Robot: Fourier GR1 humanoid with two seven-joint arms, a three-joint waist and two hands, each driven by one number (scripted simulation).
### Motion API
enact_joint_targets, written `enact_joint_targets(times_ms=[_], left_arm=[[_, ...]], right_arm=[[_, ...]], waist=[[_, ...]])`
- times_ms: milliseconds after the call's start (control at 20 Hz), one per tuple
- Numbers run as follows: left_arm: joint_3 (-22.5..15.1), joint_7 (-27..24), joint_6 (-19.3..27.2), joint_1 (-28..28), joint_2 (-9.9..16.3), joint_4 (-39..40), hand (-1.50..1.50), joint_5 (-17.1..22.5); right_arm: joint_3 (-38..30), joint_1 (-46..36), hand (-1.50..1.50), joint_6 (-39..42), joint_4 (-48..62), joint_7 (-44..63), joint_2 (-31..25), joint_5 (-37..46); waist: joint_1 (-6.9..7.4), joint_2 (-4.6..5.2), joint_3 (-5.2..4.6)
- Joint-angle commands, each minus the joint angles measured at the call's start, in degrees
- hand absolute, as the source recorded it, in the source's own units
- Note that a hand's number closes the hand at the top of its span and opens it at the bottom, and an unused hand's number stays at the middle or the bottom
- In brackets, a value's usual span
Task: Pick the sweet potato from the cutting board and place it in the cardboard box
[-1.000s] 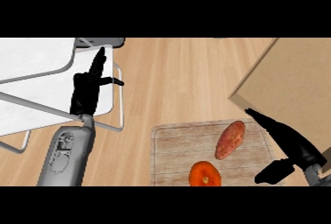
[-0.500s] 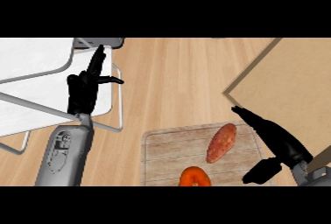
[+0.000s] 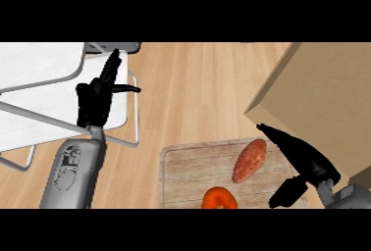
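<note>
We note a sweet potato (image 3: 249, 161) lying tilted on the cutting board (image 3: 190, 172), near its right edge; an orange vegetable (image 3: 218, 198) at the board's lower edge. Right hand (image 3: 304, 162), fingers apart and straight, just beside the potato, holding nothing. Cardboard box (image 3: 319, 98) at upper right. Left hand (image 3: 98, 95) resting open, upper left. Bare wooden surface (image 3: 196, 88) between them.

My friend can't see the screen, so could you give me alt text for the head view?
A sweet potato lies on a cutting board, with the robot's open right hand beside it, not touching. A cardboard box stands at right. The left hand rests open, fingers up, at left.
</note>
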Motion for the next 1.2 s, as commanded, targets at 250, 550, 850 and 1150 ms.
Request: enact_joint_targets(times_ms=[250,550,850,1150], left_arm=[[3.9,1.7,-0.2,8.6,12.1,4.2,0.0,-6.8],[3.4,1.4,0.4,8.7,11.6,4.9,0.0,-7.5],[4.4,1.8,0.9,9.2,10.0,4.4,0.0,-6.9],[6.3,2.0,0.7,10.8,9.8,4.0,0.0,-7.1]], right_arm=[[0.8,-2.3,1.5,-5.4,2.5,1.0,1.1,8.5],[0.5,-5.1,1.5,-8.9,3.1,2.1,1.2,14.1],[-3.1,-9.1,1.5,-11.4,1.6,-1.9,-14.2,27.3],[-9.1,-12.9,1.5,-18.0,-0.8,-9.6,-32.6,40.7]], waist=[[0.93,1.51,-2.44],[0.57,1.46,-2.5],[-1.56,-0.12,-2.66],[-4.56,-1.6,-2.43]])
